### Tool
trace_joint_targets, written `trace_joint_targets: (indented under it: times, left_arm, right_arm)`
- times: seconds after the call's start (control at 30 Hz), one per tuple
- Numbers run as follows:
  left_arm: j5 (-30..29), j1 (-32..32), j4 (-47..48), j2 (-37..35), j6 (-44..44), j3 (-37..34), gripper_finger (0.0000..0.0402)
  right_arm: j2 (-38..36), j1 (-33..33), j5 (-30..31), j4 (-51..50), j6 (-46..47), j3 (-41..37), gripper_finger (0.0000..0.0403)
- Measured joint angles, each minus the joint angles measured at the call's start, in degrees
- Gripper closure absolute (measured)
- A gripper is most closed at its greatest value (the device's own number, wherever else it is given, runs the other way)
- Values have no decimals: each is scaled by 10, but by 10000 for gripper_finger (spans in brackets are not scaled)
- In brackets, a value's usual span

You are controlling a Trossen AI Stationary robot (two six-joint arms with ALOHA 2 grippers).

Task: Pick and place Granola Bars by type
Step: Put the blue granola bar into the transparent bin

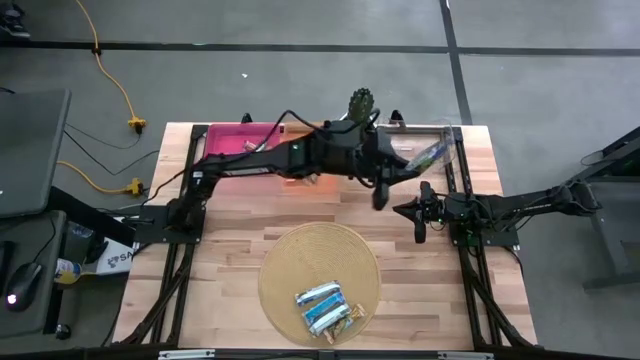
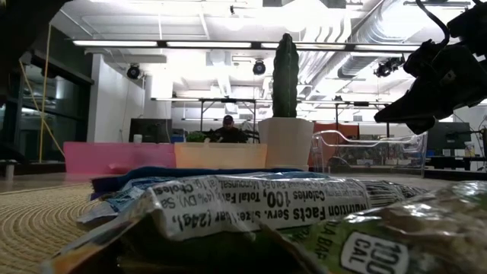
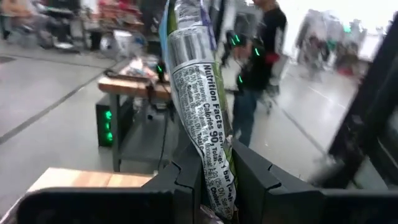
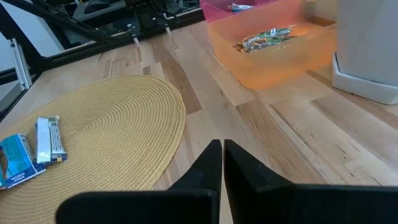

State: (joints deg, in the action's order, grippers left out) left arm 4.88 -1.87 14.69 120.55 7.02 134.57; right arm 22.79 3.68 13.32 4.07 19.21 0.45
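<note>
Black left gripper, and between its fingers a silver-and-green wrapped bar printed with black text. Straw-yellow woven mat in ringed weave ahead of the black right gripper; blue-and-white bars on it. Orange bin beyond, pink bin behind, pale wood-grain table.

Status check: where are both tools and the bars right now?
Left tool shut on a granola bar, raised near the clear bin. Right tool shut, empty, waiting at right. Remaining bars on woven mat. Nothing blocking.
</note>
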Motion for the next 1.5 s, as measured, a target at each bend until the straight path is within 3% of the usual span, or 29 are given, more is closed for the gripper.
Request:
trace_joint_targets:
  times: [0.3,0.5,0.77,1.03,1.23,1.5]
  left_arm:
    - [52,0,248,-75,-109,0,341]
    - [51,0,335,-89,-131,0,341]
    - [46,0,348,-89,-135,-1,341]
    - [45,0,345,-89,-111,-1,341]
    - [38,0,345,-89,-110,-1,341]
    - [20,0,329,-88,-98,-1,341]
  right_arm:
    - [0,0,0,0,-1,0,402]
    - [0,0,0,0,3,0,402]
    - [0,0,0,33,5,0,402]
    - [0,0,-10,132,1,0,402]
    - [0,0,-38,194,76,0,402]
    - [0,0,-44,330,44,1,402]
